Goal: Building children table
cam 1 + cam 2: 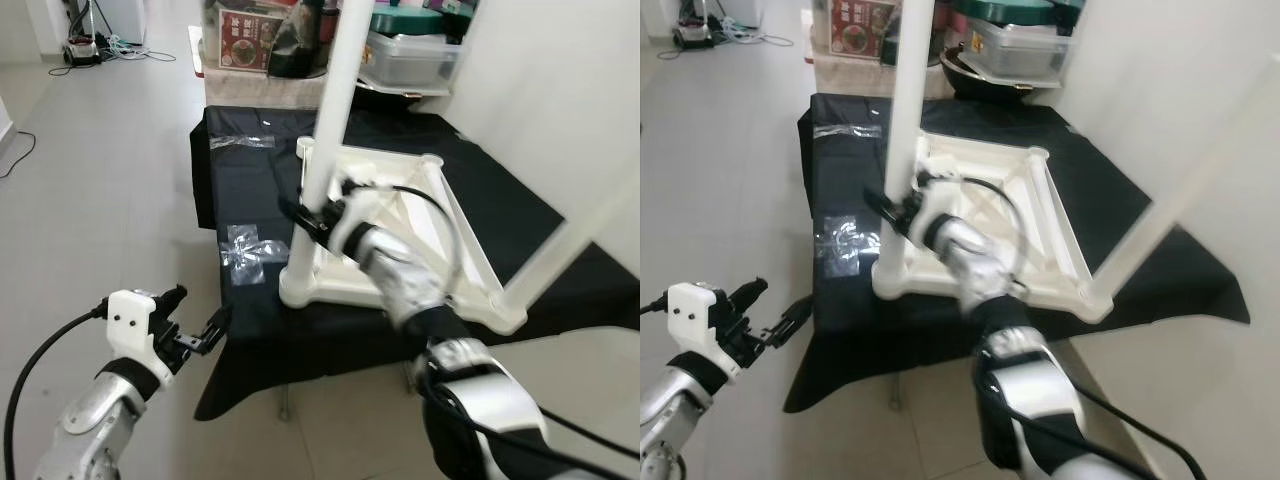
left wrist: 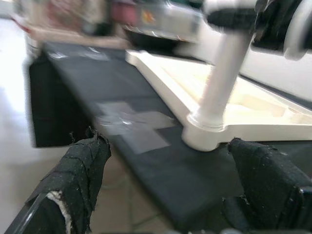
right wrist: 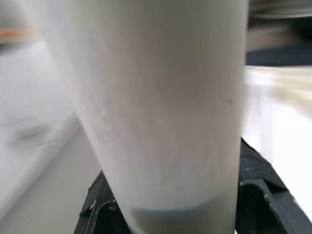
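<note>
The left gripper (image 1: 195, 335) hangs low, just short of the near edge of the surface (image 1: 250, 320), its two black fingers (image 2: 80, 170) spread wide with nothing between them. Straight ahead of it, past that edge, lies a patch of clear tape (image 1: 248, 247) on the black cloth, and beyond the tape the near corner of the upturned white children's table top (image 1: 400, 240).

The right gripper (image 1: 315, 215) is farther in, above that same corner, its fingers closed around a white table leg (image 1: 325, 150) a little above the leg's foot. In the right wrist view the leg (image 3: 165, 112) stands between the two black fingers (image 3: 258, 190) (pressed close on both sides). The leg stands nearly upright in the corner socket, its long axis rising away from the gripper toward the top of the head views, leaning slightly to the robot's right.

To the right of this gripper a second white leg (image 1: 570, 240) rises slantwise from the table top's other near corner. The table top lies flat, underside up, its near rim close to the surface's near edge. Bare floor (image 1: 100, 200) opens wide to the left of both grippers.

Beyond the right gripper, at the far end of the surface, stand a carton (image 1: 245, 40) and a lidded plastic box (image 1: 415, 55); a white wall (image 1: 560, 90) runs along the right.
</note>
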Controlling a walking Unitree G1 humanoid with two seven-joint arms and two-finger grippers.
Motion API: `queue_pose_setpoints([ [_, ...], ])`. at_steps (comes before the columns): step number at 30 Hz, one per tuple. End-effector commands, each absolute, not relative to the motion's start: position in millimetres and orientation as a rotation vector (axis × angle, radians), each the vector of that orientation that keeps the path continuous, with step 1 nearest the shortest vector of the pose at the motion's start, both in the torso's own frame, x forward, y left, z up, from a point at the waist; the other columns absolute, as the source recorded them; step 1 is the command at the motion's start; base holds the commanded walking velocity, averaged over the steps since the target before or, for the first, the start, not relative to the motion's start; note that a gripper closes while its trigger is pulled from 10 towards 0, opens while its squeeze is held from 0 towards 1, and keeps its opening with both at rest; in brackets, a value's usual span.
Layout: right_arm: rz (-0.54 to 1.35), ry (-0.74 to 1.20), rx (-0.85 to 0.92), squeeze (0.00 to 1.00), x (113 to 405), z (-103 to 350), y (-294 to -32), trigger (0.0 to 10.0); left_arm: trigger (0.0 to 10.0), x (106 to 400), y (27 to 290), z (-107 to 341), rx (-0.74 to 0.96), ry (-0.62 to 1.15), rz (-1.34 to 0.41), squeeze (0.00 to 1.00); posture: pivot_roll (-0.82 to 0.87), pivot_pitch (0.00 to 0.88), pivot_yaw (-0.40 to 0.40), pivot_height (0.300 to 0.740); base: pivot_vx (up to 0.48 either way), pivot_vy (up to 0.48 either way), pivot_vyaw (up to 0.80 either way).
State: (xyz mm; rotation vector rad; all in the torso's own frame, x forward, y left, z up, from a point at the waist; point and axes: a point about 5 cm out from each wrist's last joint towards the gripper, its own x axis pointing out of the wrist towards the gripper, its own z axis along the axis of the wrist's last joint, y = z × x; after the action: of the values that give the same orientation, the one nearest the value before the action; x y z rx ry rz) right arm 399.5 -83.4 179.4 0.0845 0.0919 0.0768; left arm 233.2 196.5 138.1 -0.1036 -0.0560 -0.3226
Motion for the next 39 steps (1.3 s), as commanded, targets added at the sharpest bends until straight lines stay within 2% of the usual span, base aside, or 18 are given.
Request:
queue_pose_setpoints([
  [1, -0.318, 0.365, -0.004, 0.0, 382, 117, -141, 0.0, 10.0, 231, 198, 135, -0.116, -0.044, -0.31, 0.0, 0.17, 0.0, -0.153, 0.74, 0.0, 0.0, 0.0],
  [7, -0.556, 0.359, 0.012, 0.0, 367, 108, -178, 0.0, 10.0, 230, 197, 136, -0.115, -0.041, -0.32, 0.0, 0.15, 0.0, -0.13, 0.74, 0.0, 0.0, 0.0],
  [8, -0.49, 0.336, 0.001, 0.0, 368, 112, -174, 7.5, 10.0, 230, 197, 136, -0.115, -0.039, -0.324, 0.0, 0.15, 0.0, -0.131, 0.74, 0.0, 0.0, 0.0],
  [9, -0.378, 0.31, -0.006, 0.0, 371, 119, -162, 10.0, 10.0, 230, 197, 135, -0.115, -0.038, -0.327, 0.0, 0.14, 0.0, -0.132, 0.74, 0.0, 0.0, 0.0],
  [11, -0.378, 0.31, -0.006, 0.0, 371, 119, -162, 10.0, 10.0, 230, 197, 135, -0.115, -0.038, -0.327, 0.0, 0.14, 0.0, -0.132, 0.74, 0.0, 0.0, 0.0],
  [12, -0.23, 0.218, 0.046, 1.0, 376, 133, -148, 10.0, 10.0, 230, 197, 135, -0.116, -0.038, -0.327, 0.0, 0.14, 0.0, -0.131, 0.74, 0.0, 0.0, 0.0],
  [13, -0.057, 0.157, 0.12, 1.0, 382, 146, -132, 10.0, 10.0, 231, 198, 134, -0.116, -0.038, -0.325, 0.0, 0.15, 0.0, -0.138, 0.74, 0.0, 0.0, 0.0],
  [19, 0.047, 0.117, 0.168, 1.0, 385, 155, -122, 10.0, 10.0, 231, 198, 134, -0.116, -0.038, -0.324, 0.0, 0.15, 0.0, -0.137, 0.74, 0.0, 0.0, 0.0],
  [20, 0.328, -0.02, 0.178, 0.0, 390, 180, -106, 10.0, 10.0, 232, 198, 134, -0.116, -0.039, -0.322, 0.0, 0.15, 0.0, -0.142, 0.74, 0.0, 0.0, 0.0],
  [26, 0.832, -0.14, 0.103, 0.0, 384, 204, -82, 10.0, 10.0, 234, 199, 134, -0.116, -0.041, -0.319, 0.0, 0.17, 0.0, -0.146, 0.74, 0.0, 0.0, 0.0],
  [29, 0.902, -0.118, 0.102, 0.0, 380, 200, -78, 10.0, 10.0, 234, 199, 134, -0.116, -0.042, -0.317, 0.0, 0.17, 0.0, -0.146, 0.74, 0.0, 0.0, 0.0],
  [30, 0.965, -0.094, 0.108, 0.0, 376, 192, -75, 4.4, 10.0, 234, 198, 135, -0.116, -0.043, -0.317, 0.0, 0.17, 0.0, -0.148, 0.74, 0.0, 0.0, 0.0],
  [31, 0.965, -0.094, 0.108, 0.0, 376, 192, -75, 4.4, 10.0, 234, 198, 135, -0.116, -0.043, -0.317, 0.0, 0.17, 0.0, -0.148, 0.74, 0.0, 0.0, 0.0],
  [32, 0.942, -0.065, 0.118, 0.0, 374, 183, -72, 0.0, 10.0, 234, 198, 135, -0.116, -0.042, -0.317, 0.0, 0.18, 0.0, -0.151, 0.74, 0.0, 0.0, 0.0],
  [36, 0.804, -0.03, 0.107, 0.0, 378, 174, -72, 0.0, 10.0, 234, 198, 135, -0.116, -0.042, -0.316, 0.0, 0.17, 0.0, -0.149, 0.74, 0.0, 0.0, 0.0],
  [37, 0.357, 0.107, 0.1, 0.0, 390, 154, -95, 0.0, 10.0, 233, 198, 135, -0.116, -0.042, -0.315, 0.0, 0.17, 0.0, -0.146, 0.74, 0.0, 0.0, 0.0],
  [38, 0.357, 0.107, 0.1, 0.0, 390, 154, -95, 0.0, 10.0, 233, 198, 135, -0.116, -0.042, -0.315, 0.0, 0.17, 0.0, -0.146, 0.74, 0.0, 0.0, 0.0],
  [39, -0.022, 0.226, 0.073, 0.0, 390, 135, -121, 0.0, 10.0, 232, 199, 136, -0.116, -0.043, -0.314, 0.0, 0.16, 0.0, -0.138, 0.74, 0.0, 0.0, 0.0],
])
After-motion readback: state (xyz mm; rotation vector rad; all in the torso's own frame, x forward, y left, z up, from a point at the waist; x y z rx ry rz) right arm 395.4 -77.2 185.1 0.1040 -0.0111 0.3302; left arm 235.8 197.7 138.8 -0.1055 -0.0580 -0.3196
